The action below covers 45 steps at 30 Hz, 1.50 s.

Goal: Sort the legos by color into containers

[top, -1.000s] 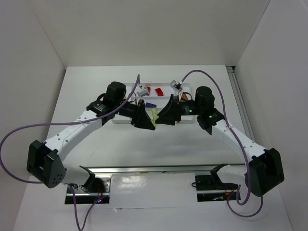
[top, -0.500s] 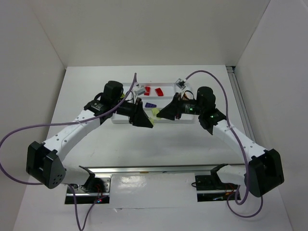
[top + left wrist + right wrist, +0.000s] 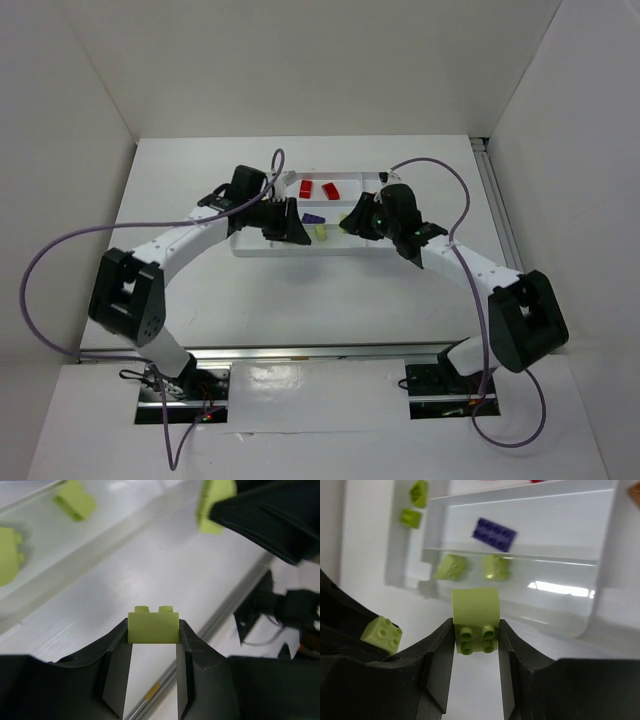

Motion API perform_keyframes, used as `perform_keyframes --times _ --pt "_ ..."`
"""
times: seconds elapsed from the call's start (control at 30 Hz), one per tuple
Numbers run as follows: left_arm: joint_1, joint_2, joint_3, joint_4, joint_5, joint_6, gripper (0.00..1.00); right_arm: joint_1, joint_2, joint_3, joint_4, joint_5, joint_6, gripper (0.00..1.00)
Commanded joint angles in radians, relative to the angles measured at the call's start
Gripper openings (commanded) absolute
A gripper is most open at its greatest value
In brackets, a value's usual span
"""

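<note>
My left gripper is shut on a yellow-green lego, studs facing away, well above the table over the front part of the white tray. The right gripper is shut on another yellow-green lego, studs toward the camera, near the tray's front wall. In the top view both grippers face each other over the tray's front part. Two yellow-green legos lie in the front container and a dark purple one in the container behind.
Two red legos lie in the tray's back container. Two more yellow-green legos sit in the container at the tray's left end. White walls enclose the table. Purple cables arch over both arms.
Both grippers moved away from the bases toward the tray. The right gripper's jaws narrowed onto its yellow-green lego. The left gripper kept its lego.
</note>
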Motion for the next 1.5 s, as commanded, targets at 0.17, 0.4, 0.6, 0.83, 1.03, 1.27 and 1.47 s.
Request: perform_keyframes --times 0.17,0.4,0.6,0.83,1.03,1.27,1.47 --pt "-0.059 0.249 0.24 -0.102 -0.397 -0.11 0.0 0.021 0.155 0.134 -0.069 0.237 -0.062 0.19" --pt "-0.069 0.304 0.26 -0.134 -0.483 -0.119 0.04 0.021 0.209 0.137 -0.051 0.228 -0.071 0.27" --pt "-0.078 0.313 0.269 -0.134 -0.494 -0.11 0.36 0.021 0.239 0.177 -0.066 0.228 -0.094 0.47" --pt "-0.108 0.31 0.269 -0.144 -0.527 -0.099 0.87 0.021 0.218 0.186 -0.091 0.231 -0.103 0.8" --pt "-0.128 0.237 0.322 -0.196 -0.55 -0.099 0.91 0.021 0.141 0.211 -0.174 0.33 -0.094 0.99" --pt "-0.138 0.018 0.367 -0.242 -0.681 -0.08 0.91 0.021 0.1 0.269 -0.473 0.822 0.058 1.0" --pt "-0.107 -0.2 0.27 -0.251 -0.842 -0.061 0.95 -0.011 0.071 0.258 -0.691 0.951 0.2 1.0"
